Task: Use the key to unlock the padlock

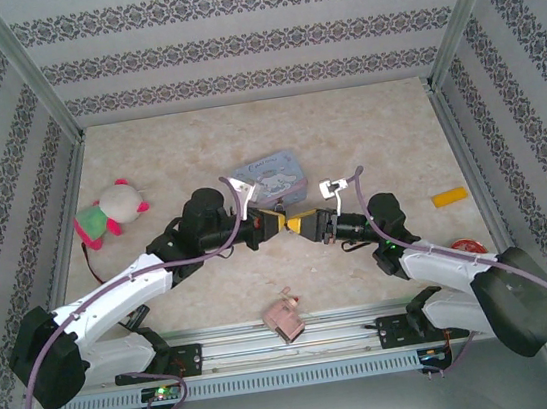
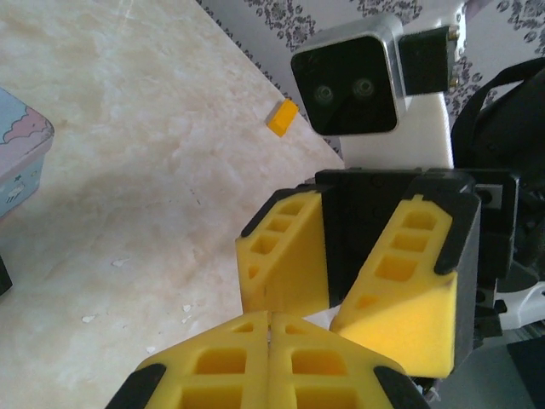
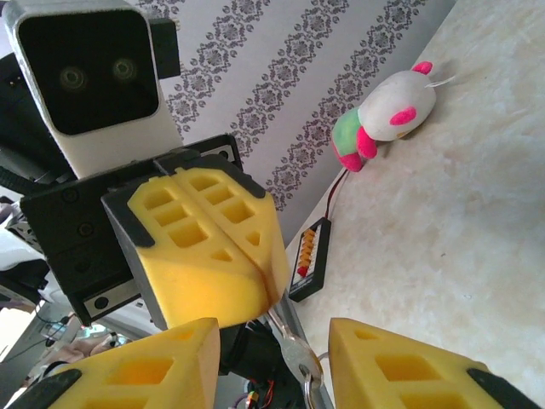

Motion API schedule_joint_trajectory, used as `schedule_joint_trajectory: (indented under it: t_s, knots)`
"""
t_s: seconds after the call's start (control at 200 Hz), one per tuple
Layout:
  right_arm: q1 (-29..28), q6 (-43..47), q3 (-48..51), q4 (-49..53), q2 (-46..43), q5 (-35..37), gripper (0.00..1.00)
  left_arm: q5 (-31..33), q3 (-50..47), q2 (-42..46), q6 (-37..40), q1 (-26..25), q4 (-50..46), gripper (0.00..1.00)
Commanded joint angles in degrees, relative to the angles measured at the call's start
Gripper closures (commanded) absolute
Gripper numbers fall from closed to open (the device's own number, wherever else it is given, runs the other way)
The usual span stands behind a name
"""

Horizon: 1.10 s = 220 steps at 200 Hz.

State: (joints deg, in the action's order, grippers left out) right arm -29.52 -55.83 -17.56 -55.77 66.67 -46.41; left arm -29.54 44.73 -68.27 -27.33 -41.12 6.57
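At table (image 1: 365,132) centre: silvery metal piece (image 3: 294,348) clamped by left gripper (image 1: 278,222).
Right gripper (image 1: 303,226), 3 o'clock: parted astride it.
Handling: judged stiff, slippery; flats to be pinched.

The bench (image 1: 244,133) lay open across the upper frame. A blue tin (image 1: 270,178) crowded the centre; a plush toy (image 1: 108,214) blocked the left.

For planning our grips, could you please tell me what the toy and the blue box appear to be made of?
Toy: soft plush fabric, judging by its fuzzy white and pink surface. Blue box: probably printed tin, with a smooth lid and rounded rim, though plastic is possible.
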Motion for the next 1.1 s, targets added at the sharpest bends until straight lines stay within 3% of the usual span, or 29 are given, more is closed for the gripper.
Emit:
schedule_joint_trajectory:
  t_s: [0.0,1.094]
  knots:
    - [-0.54,-0.55,-0.98,-3.97,0.86,-1.24,0.61,-1.27,-0.61,1.56,-1.96,0.78,5.12,1.00]
    - [-0.76,-4.30,-3.69,-12.67,7.58,-3.42,0.73,-2.36,-2.95,0.93,-6.24,2.77,11.54,1.00]
